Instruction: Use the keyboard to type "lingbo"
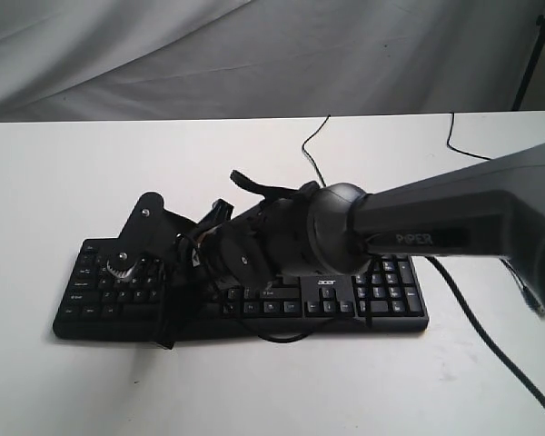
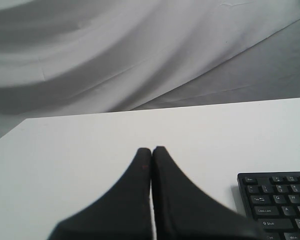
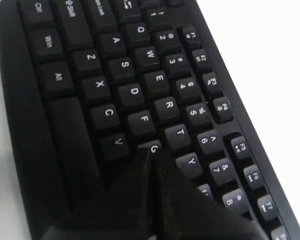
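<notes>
**Right gripper** (image 3: 151, 155): fingers pressed together into a single blunt tip with nothing held. The arm reaches across the middle of the board. The tip sits at the G key (image 3: 154, 147); whether it is pressing or only hovering cannot be told.

**Risk:** G is packed tight among F (image 3: 144, 119), V (image 3: 118, 142), T (image 3: 180, 132) and Y (image 3: 191, 161). The paired tip looks about as wide as one keycap, so a slightly off-centre descent would likely catch a neighbour and spoil the word. Holding the press too long could repeat the letter.

**Left gripper** (image 2: 151, 150): fingers likewise together and empty, over bare table (image 2: 90, 145) beside the board's Esc corner.

**Keyboard** (image 1: 381, 295): lies flat on the table, toward its near edge. Its long axis runs left to right, roughly parallel to that edge. The space-bar row faces the near side and the function row the far side, with the number pad at the right end.

**Cable** (image 1: 311, 150): leads off toward the far side of the table.

**Grey cloth** (image 1: 254, 54): backdrop, farthest.
</notes>
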You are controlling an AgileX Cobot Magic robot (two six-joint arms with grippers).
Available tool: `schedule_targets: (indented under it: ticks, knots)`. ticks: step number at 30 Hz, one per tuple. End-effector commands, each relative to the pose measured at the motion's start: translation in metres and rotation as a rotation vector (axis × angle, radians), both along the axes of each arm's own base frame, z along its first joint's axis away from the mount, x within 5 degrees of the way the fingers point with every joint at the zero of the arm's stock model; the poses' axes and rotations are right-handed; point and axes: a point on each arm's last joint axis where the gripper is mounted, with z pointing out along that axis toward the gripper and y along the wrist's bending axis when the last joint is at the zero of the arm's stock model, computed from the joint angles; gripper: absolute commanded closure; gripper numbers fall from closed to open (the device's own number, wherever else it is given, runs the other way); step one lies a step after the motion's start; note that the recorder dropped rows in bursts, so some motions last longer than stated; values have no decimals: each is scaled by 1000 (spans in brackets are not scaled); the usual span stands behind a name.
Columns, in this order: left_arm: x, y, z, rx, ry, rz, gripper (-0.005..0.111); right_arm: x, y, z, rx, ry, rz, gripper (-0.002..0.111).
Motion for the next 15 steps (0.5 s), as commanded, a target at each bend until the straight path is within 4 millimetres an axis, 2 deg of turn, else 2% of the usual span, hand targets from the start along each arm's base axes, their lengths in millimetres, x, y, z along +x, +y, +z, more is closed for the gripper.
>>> schedule_targets:
  ticks: [1, 8, 15]
  knots:
    - [0, 0, -2, -4, 4, -4, 106, -7, -3, 4, 24, -38, -6, 108]
    - [0, 0, -2, -4, 4, -4, 106, -11, 5, 4, 36, -60, 11, 108]
    - [0, 0, -2, -4, 4, -4, 106, -13, 8, -5, 26, -43, 19, 108]
